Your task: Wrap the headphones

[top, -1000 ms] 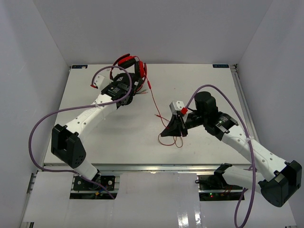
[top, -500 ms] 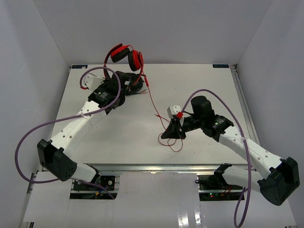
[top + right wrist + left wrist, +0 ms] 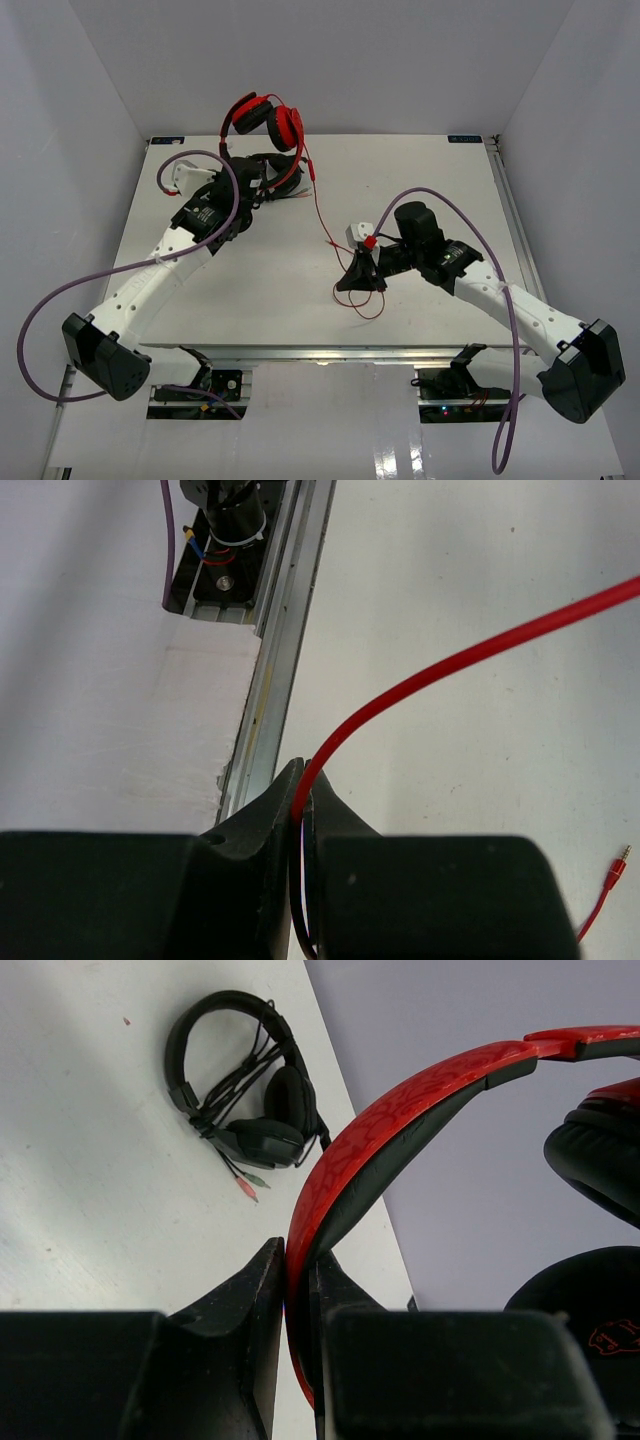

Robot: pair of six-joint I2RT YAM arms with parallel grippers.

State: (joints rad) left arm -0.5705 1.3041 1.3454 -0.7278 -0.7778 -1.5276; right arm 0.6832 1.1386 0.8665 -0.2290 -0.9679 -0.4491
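White table (image 3: 430,185) sits within grey walls (image 3: 340,60), headphones (image 3: 287,126) aloft.

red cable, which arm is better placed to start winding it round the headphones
Right. The right gripper is shut on the red cable, free to carry it. The left gripper is clamped on the headband, holding the headphones up, so it likely anchors.
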